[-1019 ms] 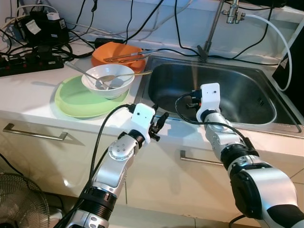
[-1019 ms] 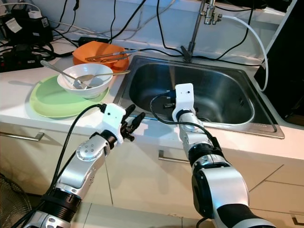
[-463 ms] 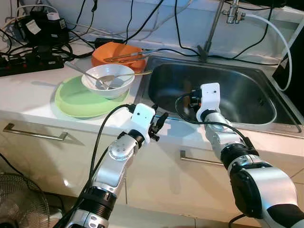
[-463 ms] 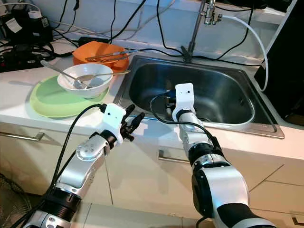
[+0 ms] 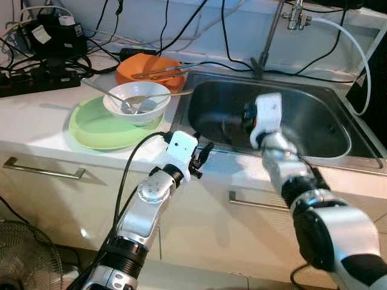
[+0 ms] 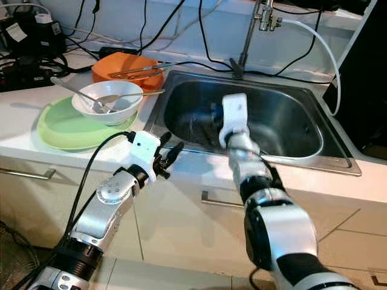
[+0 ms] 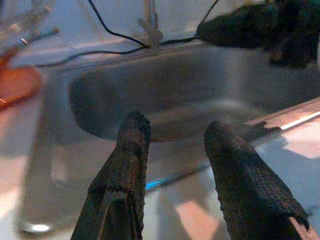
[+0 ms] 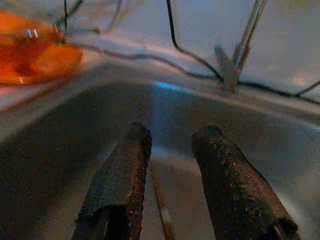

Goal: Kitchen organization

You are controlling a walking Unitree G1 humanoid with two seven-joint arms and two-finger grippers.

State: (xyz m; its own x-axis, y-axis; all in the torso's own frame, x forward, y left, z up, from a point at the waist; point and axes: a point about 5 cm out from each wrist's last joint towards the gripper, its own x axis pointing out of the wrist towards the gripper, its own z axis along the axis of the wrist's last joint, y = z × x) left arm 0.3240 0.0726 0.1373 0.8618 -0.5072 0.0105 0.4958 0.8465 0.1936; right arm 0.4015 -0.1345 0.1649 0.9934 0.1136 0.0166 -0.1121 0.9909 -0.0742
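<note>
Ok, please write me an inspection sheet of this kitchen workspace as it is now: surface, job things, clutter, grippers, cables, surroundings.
Surface: white countertop with a steel sink set into it.
Job's things: green plate carrying a white bowl with spoons in it; orange bowl behind, tongs across it; a thin stick-like item lies in the sink.
Clutter: a black box among tangled cables at the back left.
Grippers: left gripper open, at the counter's front edge; right gripper open, over the sink basin, holding nothing.
Cables: black leads and a power strip at the back left.
Surroundings: faucet, drawer handles, a fan on the floor.
</note>
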